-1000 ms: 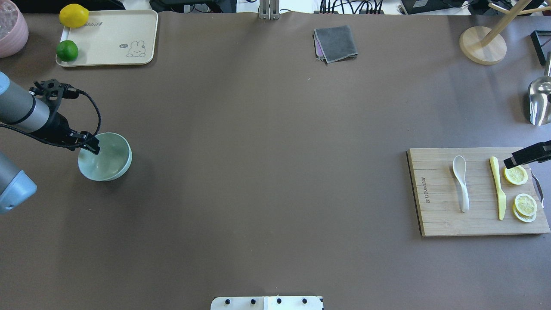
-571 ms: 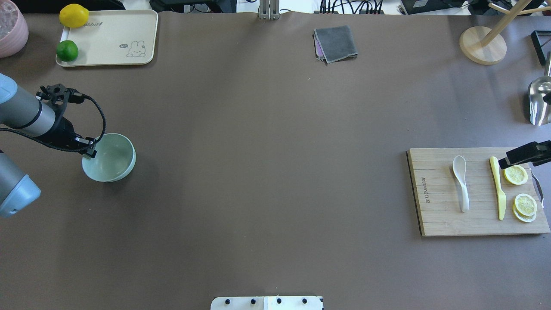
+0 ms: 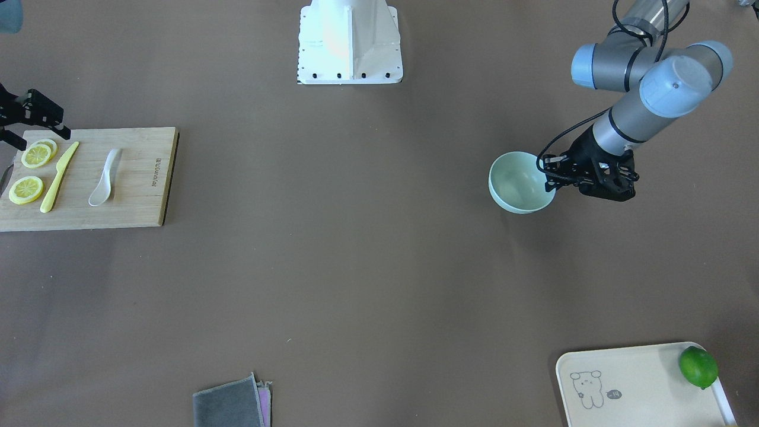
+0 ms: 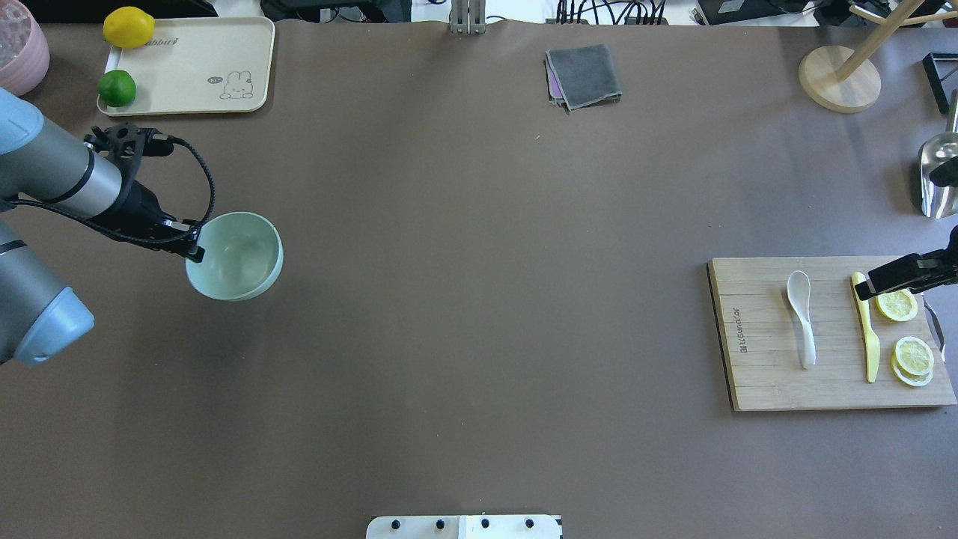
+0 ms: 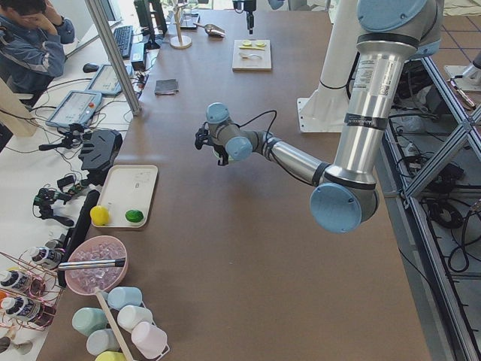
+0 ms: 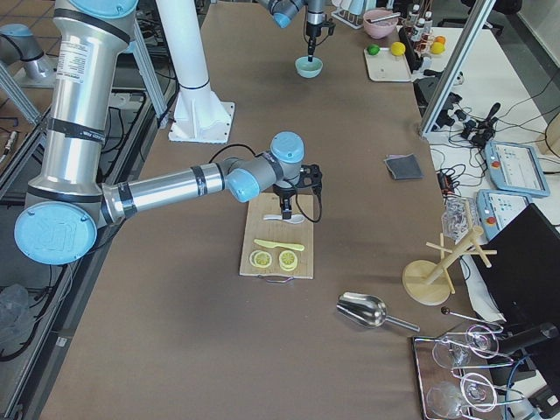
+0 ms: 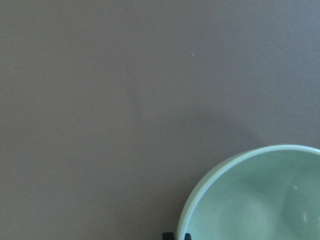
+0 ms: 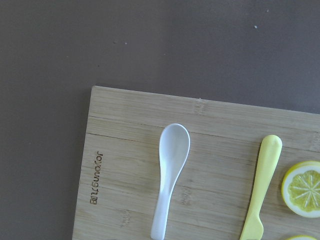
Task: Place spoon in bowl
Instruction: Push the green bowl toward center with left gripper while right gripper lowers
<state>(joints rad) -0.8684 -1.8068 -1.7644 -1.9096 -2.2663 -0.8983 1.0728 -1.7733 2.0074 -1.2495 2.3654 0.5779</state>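
Note:
The pale mint-green bowl [image 4: 239,258] hangs a little above the table at the left, held by its rim. My left gripper [image 4: 193,251] is shut on that rim; it also shows in the front-facing view [image 3: 554,181] next to the bowl [image 3: 519,184]. The left wrist view shows the bowl [image 7: 260,200] at bottom right. The off-white spoon [image 4: 801,318] lies on the wooden cutting board [image 4: 756,382] at the right, scoop towards the far edge. My right gripper [image 3: 40,135] hovers open over the board's outer end, above the knife and lemon slices, apart from the spoon [image 8: 170,175].
A yellow plastic knife [image 4: 867,329] and lemon slices [image 4: 913,355] lie on the board beside the spoon. A cream tray [image 4: 202,52] with a lemon and a lime sits far left. A grey cloth [image 4: 584,75] lies at the far middle. A metal scoop [image 4: 939,176] and wooden stand [image 4: 838,78] are at the far right.
My left arm has carried the bowl to the right, towards the table's middle. My right gripper has crept slightly left over the board towards the knife. The spoon has not moved.

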